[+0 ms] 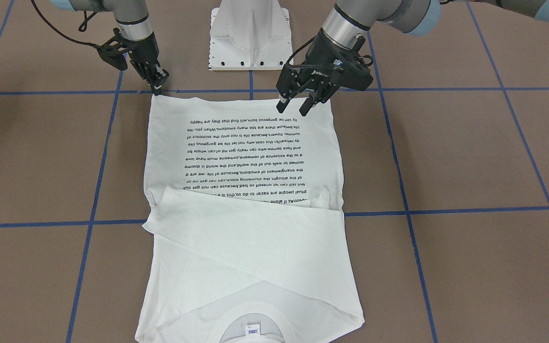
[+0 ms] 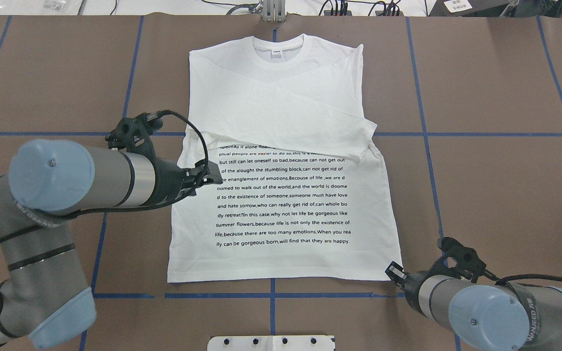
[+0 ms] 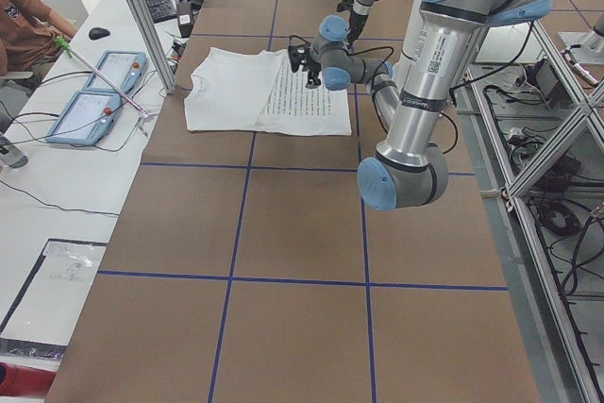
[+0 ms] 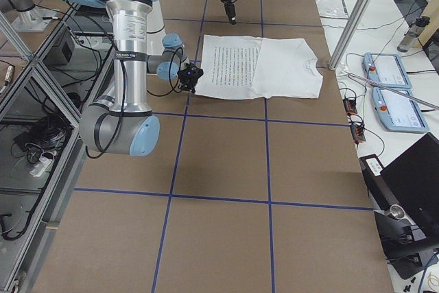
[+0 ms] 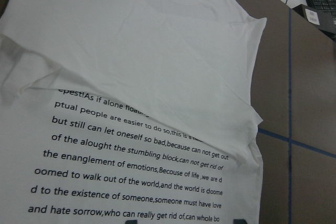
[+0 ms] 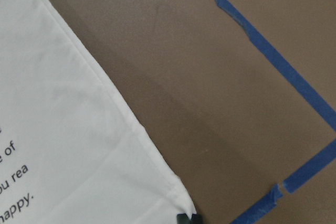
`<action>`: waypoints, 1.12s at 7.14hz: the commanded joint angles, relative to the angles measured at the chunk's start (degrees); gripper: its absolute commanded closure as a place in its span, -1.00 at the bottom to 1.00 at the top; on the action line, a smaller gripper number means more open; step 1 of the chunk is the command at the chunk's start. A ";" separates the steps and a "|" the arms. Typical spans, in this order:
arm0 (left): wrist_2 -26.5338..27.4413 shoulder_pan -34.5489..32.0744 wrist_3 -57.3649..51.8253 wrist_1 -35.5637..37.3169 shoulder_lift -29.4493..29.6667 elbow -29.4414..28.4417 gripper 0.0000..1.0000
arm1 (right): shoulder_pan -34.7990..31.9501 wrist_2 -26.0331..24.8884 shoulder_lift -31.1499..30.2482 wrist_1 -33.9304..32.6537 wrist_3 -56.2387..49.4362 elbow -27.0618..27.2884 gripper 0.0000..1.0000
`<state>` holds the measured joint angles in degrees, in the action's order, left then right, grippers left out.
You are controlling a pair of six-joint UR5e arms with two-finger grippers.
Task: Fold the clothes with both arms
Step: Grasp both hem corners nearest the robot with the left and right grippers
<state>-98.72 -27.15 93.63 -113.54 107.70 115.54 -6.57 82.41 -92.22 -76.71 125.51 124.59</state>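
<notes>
A white long-sleeved T-shirt [image 2: 281, 204] lies flat on the brown tabletop [image 2: 495, 185], printed text facing up, with its collar [image 2: 277, 46] away from the robot and its sleeves [image 2: 310, 122] folded across the chest. The right hand [image 1: 159, 85] is down at the cloth, fingers pressed together on the hem corner [image 2: 398, 277] on its side. The left hand [image 1: 293, 106] hangs with fingers spread above the shirt's opposite side edge, clear of the fabric.

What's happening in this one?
A robot is partway through folding a white T-shirt. It lies flat on the table, sleeves already folded across the chest. The right gripper is down at one hem corner; whether it grips is unclear. The left gripper hovers open over the shirt's other side.
</notes>
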 commanded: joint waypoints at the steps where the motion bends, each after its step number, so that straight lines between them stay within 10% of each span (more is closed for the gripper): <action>1: 4.14 5.59 0.49 4.43 -6.79 1.53 -0.35 | 0.07 0.03 -1.82 0.07 0.00 1.80 1.00; 8: 4.06 14.48 9.72 10.71 -6.63 0.03 -0.10 | 0.33 -0.06 -1.74 0.07 0.00 1.80 1.00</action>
<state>-94.65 -13.63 102.78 -102.86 101.07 115.73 -6.27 82.36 -94.00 -76.64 125.51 126.39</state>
